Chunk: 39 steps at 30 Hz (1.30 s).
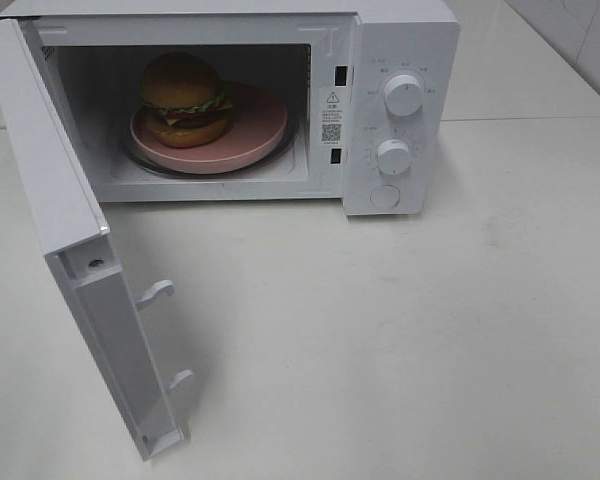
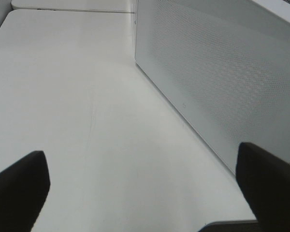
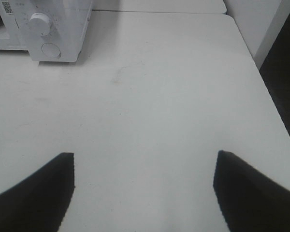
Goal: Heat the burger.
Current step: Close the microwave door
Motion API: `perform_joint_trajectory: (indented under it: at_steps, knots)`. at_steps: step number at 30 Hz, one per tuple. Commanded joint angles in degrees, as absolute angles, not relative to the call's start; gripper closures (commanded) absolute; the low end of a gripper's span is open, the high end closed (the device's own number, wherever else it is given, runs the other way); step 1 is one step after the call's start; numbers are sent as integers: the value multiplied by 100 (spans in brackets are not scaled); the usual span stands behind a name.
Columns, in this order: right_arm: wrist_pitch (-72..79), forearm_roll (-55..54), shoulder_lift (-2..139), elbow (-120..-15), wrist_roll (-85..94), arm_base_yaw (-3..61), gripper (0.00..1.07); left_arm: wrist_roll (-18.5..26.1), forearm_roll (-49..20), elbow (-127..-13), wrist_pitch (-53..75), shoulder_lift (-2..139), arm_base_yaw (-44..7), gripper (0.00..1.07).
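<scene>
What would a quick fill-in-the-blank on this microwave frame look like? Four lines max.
1. The burger sits on a ____ plate inside the microwave.
2. The microwave's door stands ____.
3. The control panel has ____ round knobs above a round button.
4. The left gripper and right gripper have their fingers spread, holding ____.
Missing words: pink; open; two; nothing.
</scene>
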<state>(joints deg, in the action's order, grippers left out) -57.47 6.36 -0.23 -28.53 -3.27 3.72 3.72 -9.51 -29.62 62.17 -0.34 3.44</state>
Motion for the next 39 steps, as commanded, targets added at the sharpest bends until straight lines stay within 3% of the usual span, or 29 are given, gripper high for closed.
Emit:
perform_joint_trajectory:
  at_steps: [1,30,34,35,38,39]
  knots:
    - [-5712,653,-178,-2842,-332,338,31,378,-957,-2951,6125,-132,321,6]
    - [-5712,653,-178,-2842,-332,338,31,372,-951,-3128,6022,17,321,8]
    - [-5712,653,-178,-2842,-332,338,31,378,-905,-3231,5833,350,321,19]
    - [-5712,653,-178,-2842,-332,338,31,378,-894,-3231,5626,573,321,27]
    - [-5712,653,-178,-2842,-332,338,31,378,-894,-3226,5506,688,321,33]
    - [-5712,653,-178,-2842,-332,338,31,378,-894,-3226,5288,900,321,44]
